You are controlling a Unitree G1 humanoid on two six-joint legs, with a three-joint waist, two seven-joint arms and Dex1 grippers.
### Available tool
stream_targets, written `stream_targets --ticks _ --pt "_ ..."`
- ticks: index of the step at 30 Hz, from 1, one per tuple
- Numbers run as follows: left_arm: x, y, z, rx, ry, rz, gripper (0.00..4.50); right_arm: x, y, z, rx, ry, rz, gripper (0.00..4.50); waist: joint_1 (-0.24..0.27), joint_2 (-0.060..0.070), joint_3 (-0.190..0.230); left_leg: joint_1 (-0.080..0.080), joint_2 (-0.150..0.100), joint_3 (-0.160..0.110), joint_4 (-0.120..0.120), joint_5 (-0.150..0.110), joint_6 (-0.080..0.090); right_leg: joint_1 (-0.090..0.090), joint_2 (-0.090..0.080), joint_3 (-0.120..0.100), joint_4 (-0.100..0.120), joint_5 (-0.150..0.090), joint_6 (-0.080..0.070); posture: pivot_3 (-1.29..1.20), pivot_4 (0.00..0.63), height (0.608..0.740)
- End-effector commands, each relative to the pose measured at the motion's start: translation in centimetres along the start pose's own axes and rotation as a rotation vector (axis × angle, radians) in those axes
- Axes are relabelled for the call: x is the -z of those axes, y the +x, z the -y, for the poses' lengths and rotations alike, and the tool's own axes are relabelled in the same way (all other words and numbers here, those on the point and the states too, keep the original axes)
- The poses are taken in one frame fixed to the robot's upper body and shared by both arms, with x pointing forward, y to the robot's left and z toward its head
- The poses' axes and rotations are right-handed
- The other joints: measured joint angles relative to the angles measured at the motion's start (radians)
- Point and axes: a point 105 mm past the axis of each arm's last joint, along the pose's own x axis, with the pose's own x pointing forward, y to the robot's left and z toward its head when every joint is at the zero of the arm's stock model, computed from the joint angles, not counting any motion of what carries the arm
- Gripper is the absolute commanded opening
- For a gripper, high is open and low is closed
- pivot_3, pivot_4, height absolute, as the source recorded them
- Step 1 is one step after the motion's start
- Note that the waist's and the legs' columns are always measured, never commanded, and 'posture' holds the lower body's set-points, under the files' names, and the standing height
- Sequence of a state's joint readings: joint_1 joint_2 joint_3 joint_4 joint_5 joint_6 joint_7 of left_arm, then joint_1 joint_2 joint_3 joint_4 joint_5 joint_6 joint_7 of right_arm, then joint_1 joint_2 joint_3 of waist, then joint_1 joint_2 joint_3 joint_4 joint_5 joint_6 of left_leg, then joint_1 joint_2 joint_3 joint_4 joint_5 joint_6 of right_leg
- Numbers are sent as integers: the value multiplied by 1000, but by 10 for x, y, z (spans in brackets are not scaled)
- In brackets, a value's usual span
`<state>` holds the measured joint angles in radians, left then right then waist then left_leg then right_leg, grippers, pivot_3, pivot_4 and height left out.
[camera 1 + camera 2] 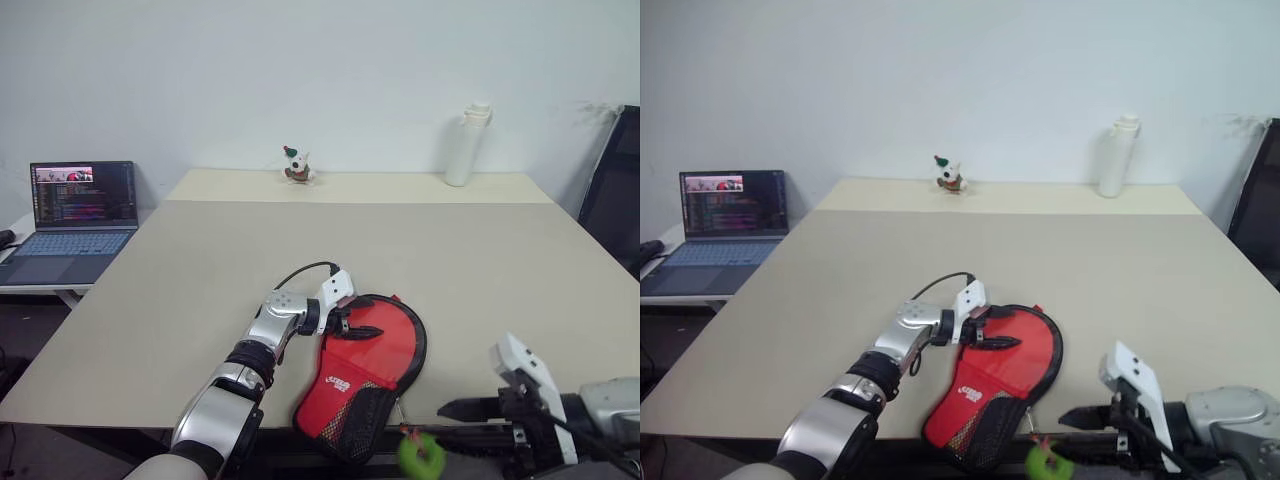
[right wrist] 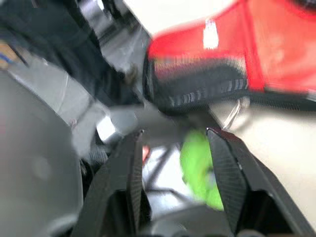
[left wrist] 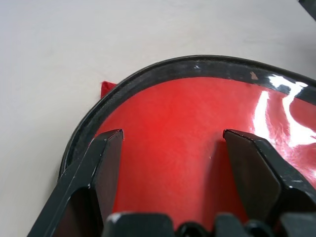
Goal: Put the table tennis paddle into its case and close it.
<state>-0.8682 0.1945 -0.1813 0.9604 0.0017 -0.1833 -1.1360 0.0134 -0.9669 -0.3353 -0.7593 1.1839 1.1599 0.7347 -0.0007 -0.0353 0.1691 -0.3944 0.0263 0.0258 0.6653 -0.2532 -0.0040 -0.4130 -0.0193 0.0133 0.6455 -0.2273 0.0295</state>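
One case (image 1: pixel 362 375) sits at the near edge of my desk (image 1: pixel 200 270), red side up, round end toward twelve o'clock and the black-mesh neck with its white logo hanging toward six, just over the rim. I can't see the paddle itself; judging by the full, flat shape of the pouch, I take it to be inside already. A green zipper pull (image 1: pixel 421 456) dangles off the neck at about five o'clock from the case, below the desk edge.

My left end effector (image 1: pixel 352 326) rests on the case's round end at its ten o'clock side, fingers spread apart and flat on the glossy red face, pinching nothing. I read that as a hold-down, so the pouch won't slide while the zip is worked.

My right end effector (image 1: pixel 470 420) is off the desk's near edge at four o'clock from the case, pointing toward the green pull. Its fingers are parted, with the pull between them in the wrist view, not gripped as far as I can tell.

At twelve o'clock, well away, stand a white bottle (image 1: pixel 466 146) and a small figurine (image 1: pixel 296 166); a laptop (image 1: pixel 72 220) sits at ten o'clock.
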Motion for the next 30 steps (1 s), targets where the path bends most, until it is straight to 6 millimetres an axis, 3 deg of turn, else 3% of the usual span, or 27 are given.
stream_targets --ticks 1,4,7,12,19,25,30 --pt "-8 -4 -5 -35 32 32 3545 -31 -8 31 138 18 162 1994 -3 -1 1 0 0 0 0 0 0 0 0 0 0 0 0 0 150 740" --pt "-18 -10 -9 -47 39 71 3545 -45 -5 71 311 31 242 1994 -3 -1 1 0 0 0 -1 0 0 0 0 1 0 0 0 0 150 740" --pt "-29 -21 -11 -35 31 115 3545 -45 1 102 454 35 253 1994 -4 -1 1 -5 1 1 -1 0 0 -6 1 1 1 0 0 0 150 740" --pt "-45 -63 -19 -22 -19 145 3545 -34 20 144 640 112 288 1994 -8 0 1 -7 1 1 -2 0 0 -10 1 2 0 0 -1 0 150 740" --pt "-34 -102 3 42 -54 58 3545 -22 49 144 639 156 292 1994 -15 1 1 -6 1 1 -2 0 0 -9 1 3 1 0 -1 0 150 740" --pt "-29 -115 17 58 -81 34 3545 -12 61 139 641 190 279 1994 -11 1 1 -6 1 0 -2 0 0 -9 1 2 2 0 -1 0 150 740" --pt "-26 -119 27 69 -89 14 3545 0 59 146 702 201 230 1994 -17 1 1 -5 1 1 -2 0 0 -9 1 3 2 0 -1 0 150 740"
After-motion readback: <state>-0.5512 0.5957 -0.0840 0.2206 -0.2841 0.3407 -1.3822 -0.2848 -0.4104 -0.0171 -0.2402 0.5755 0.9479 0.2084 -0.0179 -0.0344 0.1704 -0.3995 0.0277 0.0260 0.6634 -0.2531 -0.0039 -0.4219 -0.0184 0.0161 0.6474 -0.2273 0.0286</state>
